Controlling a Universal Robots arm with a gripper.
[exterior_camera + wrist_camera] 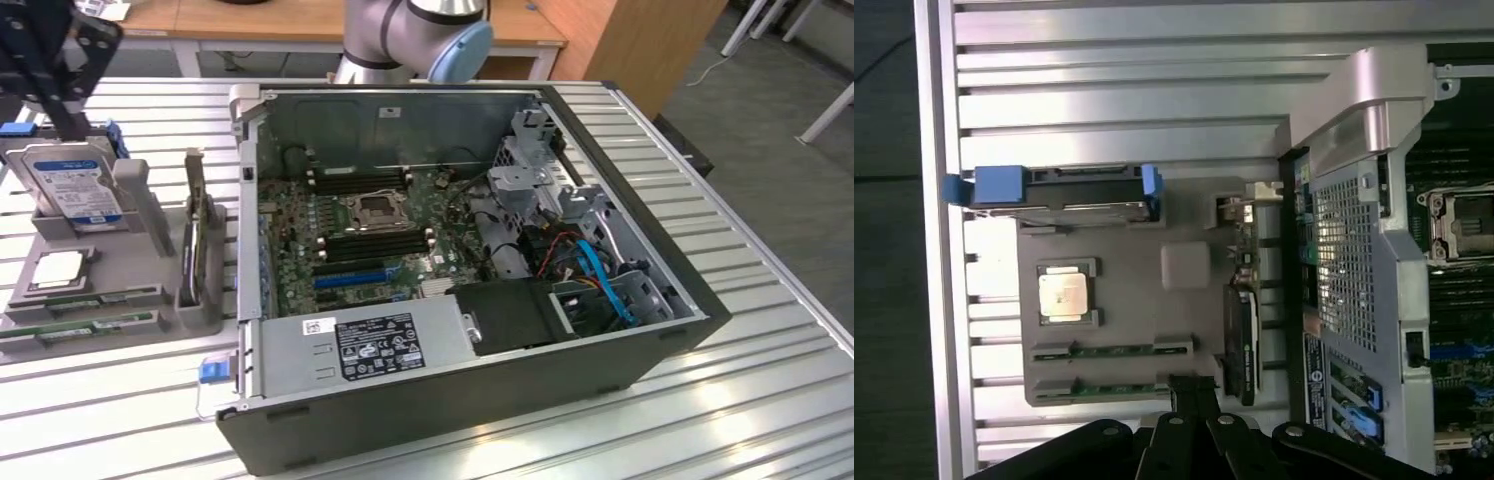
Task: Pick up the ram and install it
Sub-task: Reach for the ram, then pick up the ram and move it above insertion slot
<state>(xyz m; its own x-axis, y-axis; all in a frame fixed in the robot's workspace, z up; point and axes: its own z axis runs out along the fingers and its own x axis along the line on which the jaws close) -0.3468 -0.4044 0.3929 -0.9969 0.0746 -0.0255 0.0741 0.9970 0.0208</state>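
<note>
Two ram sticks, thin green boards, lie side by side in the front slots of a grey holder (134,225): one ram stick (83,302) (1112,350) and a second ram stick (80,332) (1104,388) beside it. My gripper (64,105) (1192,388) hangs above the holder at the exterior view's far left, over the hard drive end. Its fingers are shut together with nothing between them. In the wrist view the fingertips point toward the end of the nearer stick. The open computer case (267,400) lies beside the holder, with black memory slots (378,242) around the processor socket (371,208).
The holder also carries a hard drive (74,180) with blue brackets, a square silver processor chip (60,268) and an upright card (200,250). Blue expansion slots (354,275), a power supply (360,345) and blue cables (607,285) are inside the case. The ribbed metal table (747,380) extends to the exterior view's right.
</note>
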